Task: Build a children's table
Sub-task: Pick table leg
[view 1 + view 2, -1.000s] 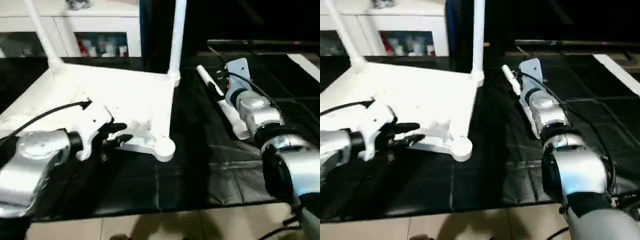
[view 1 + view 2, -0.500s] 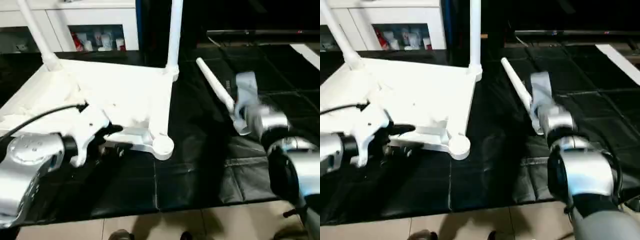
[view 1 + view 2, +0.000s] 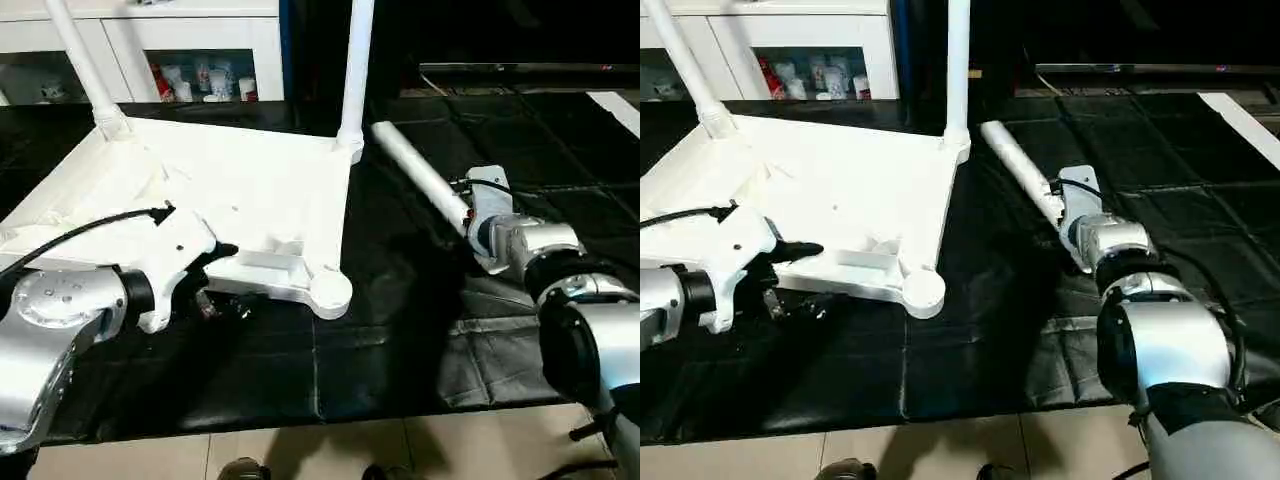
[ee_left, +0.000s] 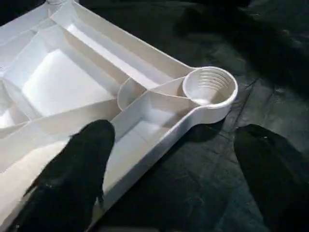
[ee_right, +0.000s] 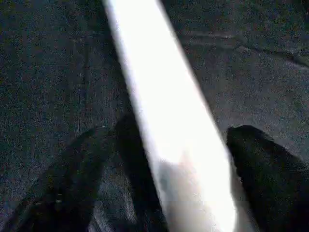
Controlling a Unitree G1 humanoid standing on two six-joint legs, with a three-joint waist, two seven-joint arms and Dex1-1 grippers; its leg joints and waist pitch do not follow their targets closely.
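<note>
Upturned white plastic children's table (image 3: 220,190) lies ahead of your open left pincer (image 4: 169,169); its loose round tapered white leg (image 5: 164,125), light, stiff, slippery, sits between your open right pincer's (image 5: 164,193) fingers: grip mid-shaft.

A room of a home or a showroom-like test space is suggested, though it cannot be told for certain. A white cabinet (image 3: 150,55) with glass doors is seen at the back, and small coloured items (image 3: 200,80) are kept on its shelf. The floor is laid with pale tiles (image 3: 330,450), and the work table above it is covered by a creased black sheet.
</note>
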